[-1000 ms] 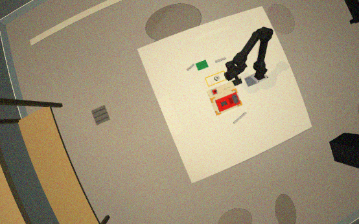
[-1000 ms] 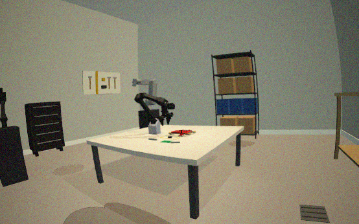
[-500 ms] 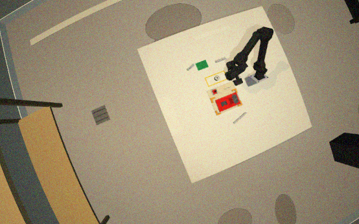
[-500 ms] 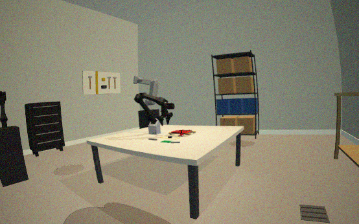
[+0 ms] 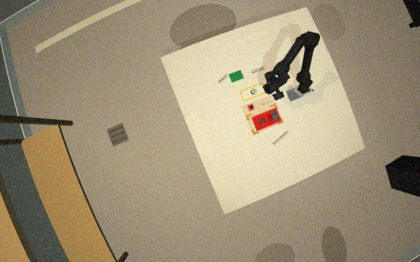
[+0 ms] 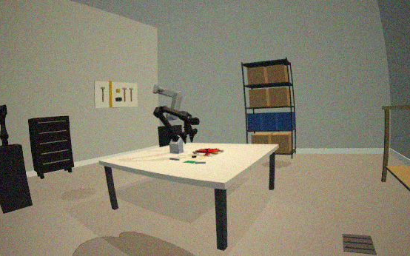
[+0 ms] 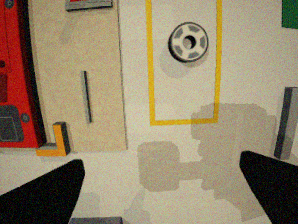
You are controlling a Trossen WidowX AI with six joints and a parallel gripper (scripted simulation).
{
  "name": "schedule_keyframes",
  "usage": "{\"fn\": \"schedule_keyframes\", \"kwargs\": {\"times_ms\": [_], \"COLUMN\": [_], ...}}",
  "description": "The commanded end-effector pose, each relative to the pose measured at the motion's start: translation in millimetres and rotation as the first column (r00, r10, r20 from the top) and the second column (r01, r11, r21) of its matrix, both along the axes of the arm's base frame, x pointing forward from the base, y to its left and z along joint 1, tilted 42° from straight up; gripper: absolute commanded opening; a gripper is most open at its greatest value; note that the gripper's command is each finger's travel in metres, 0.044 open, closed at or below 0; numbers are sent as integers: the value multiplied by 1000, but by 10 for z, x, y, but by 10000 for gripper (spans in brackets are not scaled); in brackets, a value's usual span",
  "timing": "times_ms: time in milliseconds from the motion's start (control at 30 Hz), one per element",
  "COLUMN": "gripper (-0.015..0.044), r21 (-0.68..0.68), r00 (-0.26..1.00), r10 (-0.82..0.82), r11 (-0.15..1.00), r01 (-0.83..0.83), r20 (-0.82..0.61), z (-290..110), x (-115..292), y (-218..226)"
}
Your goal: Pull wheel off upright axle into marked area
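Note:
The grey wheel (image 7: 189, 42) (image 5: 253, 89) lies flat on the table inside the yellow marked rectangle (image 7: 148, 43) (image 5: 242, 95), apart from the line on all sides. The red upright axle (image 5: 250, 107) stands bare on its base, beside the rectangle. My gripper (image 7: 162, 164) (image 5: 267, 89) (image 6: 191, 137) is open wide and empty. It hangs above the table just outside the rectangle's near end, well clear of the wheel, and touches nothing.
A red board (image 5: 266, 119) (image 7: 13, 63) on a tan plate lies beside the axle. A green patch (image 5: 236, 76) and grey bars (image 5: 280, 137) (image 5: 222, 78) lie on the white table (image 5: 242, 170) (image 6: 218, 174). The arm's grey base block (image 5: 293, 95) stands behind the gripper.

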State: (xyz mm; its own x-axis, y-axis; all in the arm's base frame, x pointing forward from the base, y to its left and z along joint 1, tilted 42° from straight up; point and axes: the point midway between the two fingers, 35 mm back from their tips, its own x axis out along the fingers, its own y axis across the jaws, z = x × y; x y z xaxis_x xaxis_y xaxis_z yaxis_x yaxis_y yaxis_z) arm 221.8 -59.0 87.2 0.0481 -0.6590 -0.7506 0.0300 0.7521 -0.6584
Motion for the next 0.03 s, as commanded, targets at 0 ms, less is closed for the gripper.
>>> {"fn": "schedule_keyframes", "kwargs": {"times_ms": [0], "gripper": [440], "r21": [-4], "r00": [1000], "r10": [-2], "r11": [1000], "r01": [2], "r20": [-1], "z": [2], "x": [-6], "y": [-5]}}
